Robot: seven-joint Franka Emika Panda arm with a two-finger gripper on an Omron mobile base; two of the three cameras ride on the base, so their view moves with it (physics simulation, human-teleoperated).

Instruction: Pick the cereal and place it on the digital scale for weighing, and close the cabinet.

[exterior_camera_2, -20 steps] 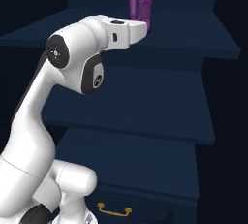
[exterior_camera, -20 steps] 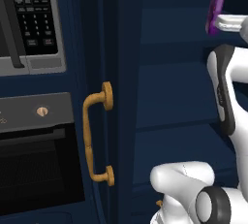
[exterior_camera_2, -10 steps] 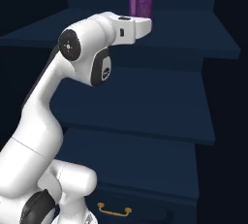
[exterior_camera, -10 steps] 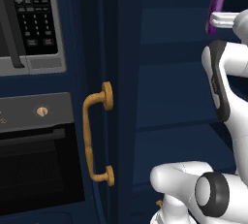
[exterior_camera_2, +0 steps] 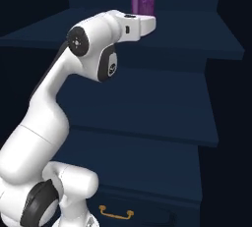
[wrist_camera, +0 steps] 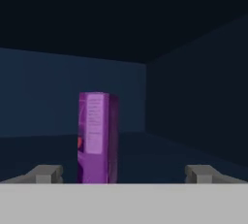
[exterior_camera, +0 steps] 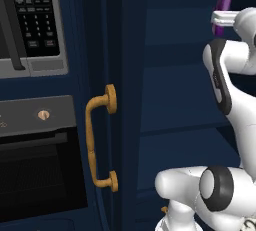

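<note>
Fingers (wrist_camera: 46, 173) of your gripper (wrist_camera: 123, 174) stand spread wide, holding nothing. Between them you see the cereal (wrist_camera: 97, 137) upright near the back edge of the top shelf (exterior_camera_2: 197, 42) in the cabinet (exterior_camera: 165, 100), walls close around.

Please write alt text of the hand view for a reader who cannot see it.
A purple cereal box stands upright on a dark blue cabinet shelf, ahead of the open hand and left of centre between its fingertips.
</note>
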